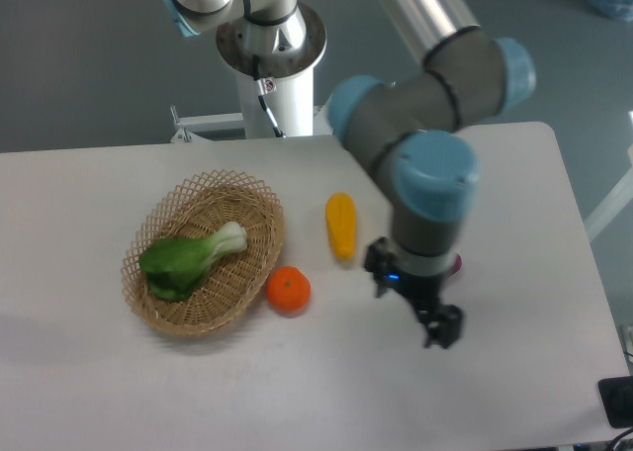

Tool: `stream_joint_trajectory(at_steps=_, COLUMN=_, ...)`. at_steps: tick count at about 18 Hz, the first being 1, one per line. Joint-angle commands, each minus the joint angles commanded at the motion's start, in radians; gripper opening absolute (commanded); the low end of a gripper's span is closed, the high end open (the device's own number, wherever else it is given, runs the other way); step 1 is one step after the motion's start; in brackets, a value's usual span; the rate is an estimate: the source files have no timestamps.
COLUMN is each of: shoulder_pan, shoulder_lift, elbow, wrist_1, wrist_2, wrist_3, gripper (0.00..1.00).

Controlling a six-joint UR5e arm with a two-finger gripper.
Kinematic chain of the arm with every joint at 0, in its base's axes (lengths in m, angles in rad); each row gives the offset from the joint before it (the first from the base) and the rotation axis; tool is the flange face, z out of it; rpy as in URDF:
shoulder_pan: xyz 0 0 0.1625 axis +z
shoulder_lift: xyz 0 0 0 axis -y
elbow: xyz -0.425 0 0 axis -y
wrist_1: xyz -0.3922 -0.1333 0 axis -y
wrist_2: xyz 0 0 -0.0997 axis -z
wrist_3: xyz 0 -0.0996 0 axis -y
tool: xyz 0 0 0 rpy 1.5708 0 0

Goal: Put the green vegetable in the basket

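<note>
Nearest the camera, the claw [440,328], hanging well above the white table [297,382] toward its right half, pointed down and a little to the right, with nothing visibly held; from this angle, impossible to tell how far apart the dark fingers stand. Just above it, the grey wrist with its pale blue cap [429,174], hiding most of the purple-red vegetable [456,265], of which only a sliver peeks out at the wrist's right edge. Left of the claw and well apart from it, the orange [288,290], resting on the table and touching or nearly touching the right rim of the basket [259,196]. Inside that basket, toward its left and middle, the green vegetable [188,260], lying flat with dark leaves to the lower left and pale stem base pointing up and to the right, fully within the wicker rim. Further back, between the basket and the arm, the yellow vegetable [340,225], lying lengthwise on the table, near the orange but not touching it. Beyond that, the arm's elbow joints sweeping up to the right, and at the far edge of the table the robot base column [275,70].
</note>
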State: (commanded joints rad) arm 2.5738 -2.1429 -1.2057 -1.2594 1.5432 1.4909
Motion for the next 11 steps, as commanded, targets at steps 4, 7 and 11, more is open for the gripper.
stream_joint_trajectory(at_steps=4, shoulder_pan=0.087, shoulder_lift=-0.022, elbow=0.015, wrist_1=-0.015, wrist_2=0.035, wrist_3=0.145, gripper=1.00)
stream_joint_trajectory(at_steps=7, shoulder_pan=0.094, shoulder_lift=-0.040, elbow=0.037, wrist_1=-0.018, wrist_2=0.032, wrist_3=0.161, gripper=1.00)
stream_joint_trajectory(at_steps=11, shoulder_pan=0.088, shoulder_lift=-0.043, elbow=0.037, wrist_1=-0.017, wrist_2=0.043, wrist_3=0.155, gripper=1.00)
